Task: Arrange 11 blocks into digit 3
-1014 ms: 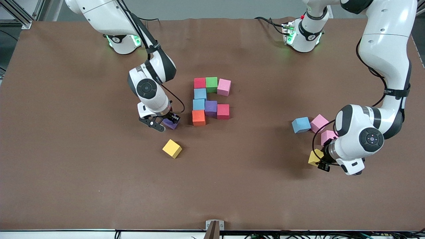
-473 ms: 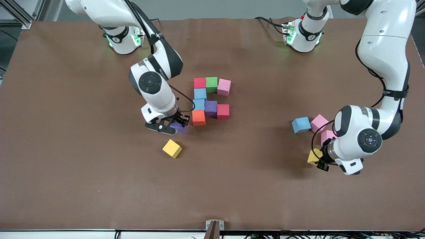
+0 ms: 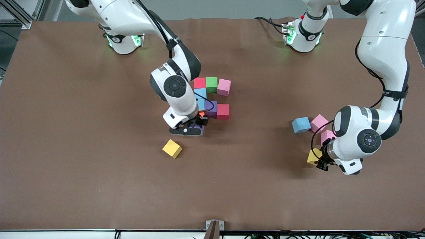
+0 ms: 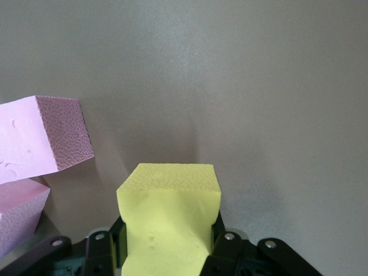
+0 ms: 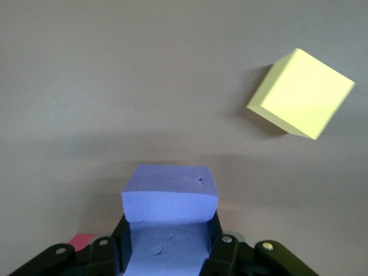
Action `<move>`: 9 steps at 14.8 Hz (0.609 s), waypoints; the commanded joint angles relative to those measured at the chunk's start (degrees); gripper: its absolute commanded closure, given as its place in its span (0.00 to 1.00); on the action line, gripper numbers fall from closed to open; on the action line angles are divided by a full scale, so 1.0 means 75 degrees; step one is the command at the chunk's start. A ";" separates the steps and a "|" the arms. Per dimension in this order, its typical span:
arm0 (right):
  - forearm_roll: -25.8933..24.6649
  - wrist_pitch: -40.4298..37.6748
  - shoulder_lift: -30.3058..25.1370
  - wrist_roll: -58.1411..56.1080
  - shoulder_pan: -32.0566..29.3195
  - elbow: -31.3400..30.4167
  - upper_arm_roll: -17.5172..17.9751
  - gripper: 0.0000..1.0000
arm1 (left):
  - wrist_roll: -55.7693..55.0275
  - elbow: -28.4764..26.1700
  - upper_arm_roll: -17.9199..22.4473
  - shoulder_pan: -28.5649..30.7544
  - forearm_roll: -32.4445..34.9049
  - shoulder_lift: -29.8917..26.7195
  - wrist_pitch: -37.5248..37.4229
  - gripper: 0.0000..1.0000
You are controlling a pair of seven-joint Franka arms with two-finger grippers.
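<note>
Several blocks form a partial figure at mid-table: red (image 3: 200, 82), green (image 3: 211, 83), pink (image 3: 224, 87), two blue (image 3: 200, 93), purple (image 3: 211, 108), red (image 3: 223, 111), and an orange one (image 3: 201, 114) mostly hidden by the right arm. My right gripper (image 3: 194, 128) (image 5: 169, 233) is shut on a purple block (image 5: 169, 201), just on the camera side of the orange one. My left gripper (image 3: 317, 161) (image 4: 169, 233) is shut on a yellow block (image 4: 169, 207) (image 3: 313, 156), low at the left arm's end of the table.
A loose yellow block (image 3: 172, 148) (image 5: 302, 95) lies nearer the camera than the figure. A blue block (image 3: 301, 124) and two pink blocks (image 3: 319, 122) (image 3: 327, 136) (image 4: 40, 138) sit beside the left gripper. The table's front strip is bare brown mat (image 3: 232, 192).
The right arm has carried the purple block toward the left arm's end, up to the orange block of the figure. The left gripper has barely shifted.
</note>
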 commanded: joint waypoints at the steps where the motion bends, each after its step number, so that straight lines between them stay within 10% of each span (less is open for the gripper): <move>1: -0.0085 -0.0328 0.0317 -0.0354 0.0087 0.0575 -0.0032 0.99 | 0.0004 0.0056 -0.0020 0.0001 0.0124 0.0028 -0.0064 0.69; 9: -0.0472 0.0000 0.0762 -0.0378 0.0098 0.0493 -0.0032 0.98 | -0.0008 0.0056 -0.0009 -0.0010 0.0136 0.0028 -0.0064 0.69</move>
